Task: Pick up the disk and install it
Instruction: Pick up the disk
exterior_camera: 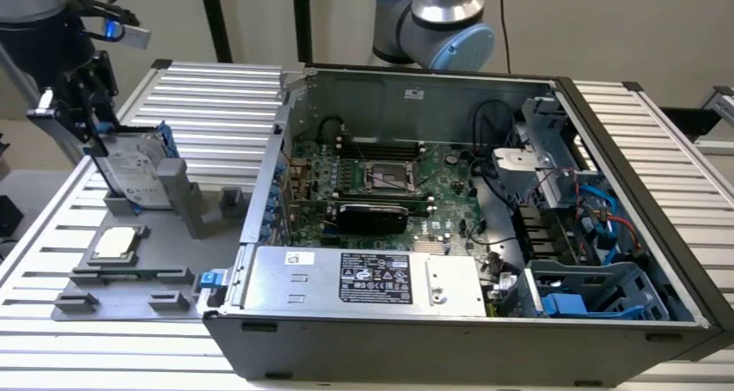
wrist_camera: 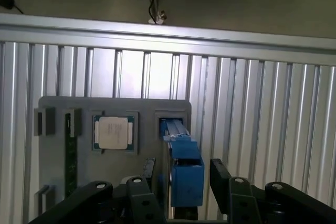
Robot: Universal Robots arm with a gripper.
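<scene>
The pincer (wrist_camera: 184,174) stands with jaws apart, the disk (wrist_camera: 186,169) upright between them in its grey holder (wrist_camera: 84,104), not yet clamped; pickup and installation are both outstanding.

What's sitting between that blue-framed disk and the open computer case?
In the exterior view, only the grey holder's upright posts stand between the disk and the computer case; otherwise that stretch is bare.
</scene>
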